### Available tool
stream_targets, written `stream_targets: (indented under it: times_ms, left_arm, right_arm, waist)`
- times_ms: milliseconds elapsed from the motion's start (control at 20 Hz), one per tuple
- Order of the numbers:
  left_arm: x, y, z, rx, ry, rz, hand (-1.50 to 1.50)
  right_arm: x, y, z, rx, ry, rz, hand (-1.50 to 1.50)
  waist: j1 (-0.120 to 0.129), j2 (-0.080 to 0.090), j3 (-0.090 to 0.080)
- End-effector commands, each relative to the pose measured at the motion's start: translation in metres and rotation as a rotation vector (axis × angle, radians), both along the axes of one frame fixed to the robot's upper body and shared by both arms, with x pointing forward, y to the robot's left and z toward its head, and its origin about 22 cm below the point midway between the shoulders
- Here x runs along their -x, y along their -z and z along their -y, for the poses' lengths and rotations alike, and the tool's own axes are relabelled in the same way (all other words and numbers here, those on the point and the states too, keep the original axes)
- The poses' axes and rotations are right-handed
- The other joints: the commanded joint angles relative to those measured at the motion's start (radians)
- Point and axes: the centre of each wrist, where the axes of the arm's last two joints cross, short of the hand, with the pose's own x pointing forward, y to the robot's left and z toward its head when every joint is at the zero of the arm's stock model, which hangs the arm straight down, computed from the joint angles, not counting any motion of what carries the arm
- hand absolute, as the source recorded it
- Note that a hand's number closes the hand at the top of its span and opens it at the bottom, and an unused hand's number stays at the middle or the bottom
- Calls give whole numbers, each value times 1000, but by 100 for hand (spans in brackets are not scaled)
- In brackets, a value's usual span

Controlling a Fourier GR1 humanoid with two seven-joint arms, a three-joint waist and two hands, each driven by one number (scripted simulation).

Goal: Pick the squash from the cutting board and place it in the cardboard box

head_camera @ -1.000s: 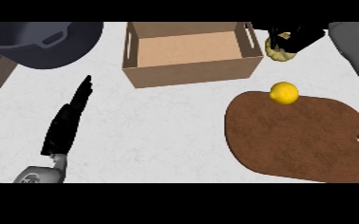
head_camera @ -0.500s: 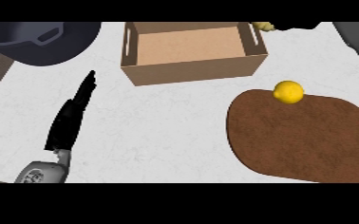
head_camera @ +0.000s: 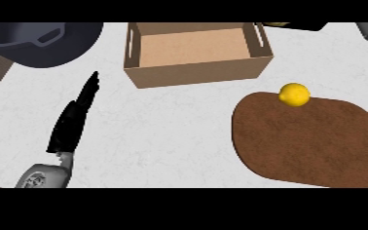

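- Pan (head_camera: 46, 44) first, far left at the top edge: dark grey, rounded, with a side handle. It looks parked out of the way and has no part in the job.
- Left hand (head_camera: 72, 122) sits below it, black fingers straight and close together, pointing up the counter (head_camera: 165, 126). It holds nothing and looks like it's just resting there, with the grey forearm coming in from the bottom edge.
- Cardboard box (head_camera: 197, 73) is top middle: plain brown, open top, slot handles in the side walls, nothing visible inside. It's close to the board, so I'd guess that keeps the carry short.
- Cutting board (head_camera: 302, 136) is on the right, a dark brown slab with rounded corners and a mottled, grainy look.
- Yellow thing (head_camera: 294, 94) sits at the board's top edge, small, round and smooth. It reads more like a lemon than the squash to me.
- Right hand (head_camera: 295, 25) barely shows as a dark shape at the top right, just past the box's corner. I can't tell what its fingers are doing. A sliver of yellowish something shows there, which might be the squash, but too little is in view to say.
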Motion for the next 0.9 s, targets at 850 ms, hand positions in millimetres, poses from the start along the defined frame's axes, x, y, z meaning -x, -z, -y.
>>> stream_targets:
  times_ms: [850]
  left_arm:
    - [7, -3, -2, -7, -19, -24, 0]
  right_arm:
    - [-22, 32, -159, 119, -230, -47, 150]
  waist:
    - [-24, -26, -7]
